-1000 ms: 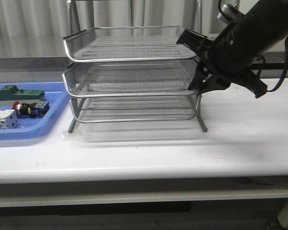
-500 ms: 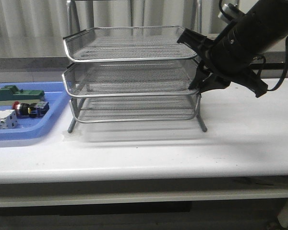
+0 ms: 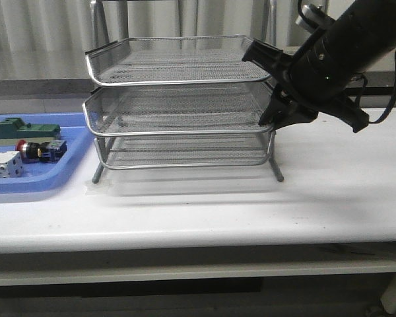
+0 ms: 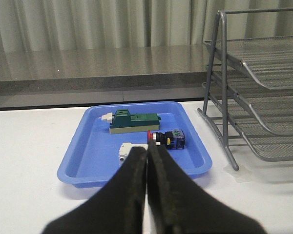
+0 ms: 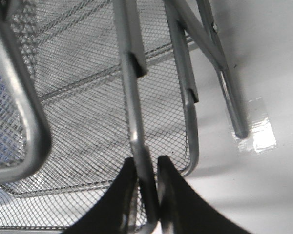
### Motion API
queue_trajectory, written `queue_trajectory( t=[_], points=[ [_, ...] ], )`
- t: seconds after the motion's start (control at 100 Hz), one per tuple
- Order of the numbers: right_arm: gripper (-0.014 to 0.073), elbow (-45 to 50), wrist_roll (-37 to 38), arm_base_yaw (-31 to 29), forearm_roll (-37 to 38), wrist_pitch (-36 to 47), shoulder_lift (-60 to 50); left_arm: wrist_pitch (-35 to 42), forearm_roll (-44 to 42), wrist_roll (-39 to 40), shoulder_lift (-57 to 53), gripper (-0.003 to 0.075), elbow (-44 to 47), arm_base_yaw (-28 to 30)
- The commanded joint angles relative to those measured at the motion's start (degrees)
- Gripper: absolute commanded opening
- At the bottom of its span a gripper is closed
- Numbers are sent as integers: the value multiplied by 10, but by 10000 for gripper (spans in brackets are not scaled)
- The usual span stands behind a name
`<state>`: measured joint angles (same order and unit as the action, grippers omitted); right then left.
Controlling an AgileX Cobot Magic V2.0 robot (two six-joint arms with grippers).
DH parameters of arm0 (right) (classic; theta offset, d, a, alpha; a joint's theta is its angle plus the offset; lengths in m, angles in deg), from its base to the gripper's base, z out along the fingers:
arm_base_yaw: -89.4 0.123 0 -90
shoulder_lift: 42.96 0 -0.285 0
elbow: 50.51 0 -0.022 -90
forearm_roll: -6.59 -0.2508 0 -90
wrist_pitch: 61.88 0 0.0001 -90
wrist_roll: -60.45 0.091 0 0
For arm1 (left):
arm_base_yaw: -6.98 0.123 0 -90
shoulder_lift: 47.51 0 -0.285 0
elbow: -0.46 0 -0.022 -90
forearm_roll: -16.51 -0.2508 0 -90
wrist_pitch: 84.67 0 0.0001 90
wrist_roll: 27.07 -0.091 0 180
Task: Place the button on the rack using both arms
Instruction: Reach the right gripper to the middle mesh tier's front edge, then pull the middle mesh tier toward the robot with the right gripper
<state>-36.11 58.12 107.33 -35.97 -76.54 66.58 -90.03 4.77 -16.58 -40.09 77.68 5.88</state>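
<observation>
The button (image 4: pixel 166 138) lies in the blue tray (image 4: pixel 83 168); small, hard and light, its black body is best gripped. The left gripper (image 4: pixel 147 161) is clenched empty; the right gripper (image 5: pixel 145 168) pinches the rack (image 3: pixel 178 105) rim.

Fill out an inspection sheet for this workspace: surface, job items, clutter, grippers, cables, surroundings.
Surface: white table, with clear tape under a rack foot.
Job's things: button lies in the blue tray, not on the rack; all three rack tiers look empty.
Clutter: green block and white block share the blue tray.
Grippers: left gripper shut and empty, near the tray; right gripper shut on the rim wire of the rack's middle tier, at its right front corner.
Cables: black cable loops off the right arm.
Surroundings: grey ledge and pale curtain behind the table.
</observation>
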Motion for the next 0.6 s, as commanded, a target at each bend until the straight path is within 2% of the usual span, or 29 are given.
queue_trajectory(
  t=[0.0,0.59],
  points=[
    [11,-8,-17,4,0,-58,-27,46,3,4,-19,4,26,-4],
    [11,134,-17,4,0,-49,-127,46,3,4,-19,4,26,-4]
  ],
)
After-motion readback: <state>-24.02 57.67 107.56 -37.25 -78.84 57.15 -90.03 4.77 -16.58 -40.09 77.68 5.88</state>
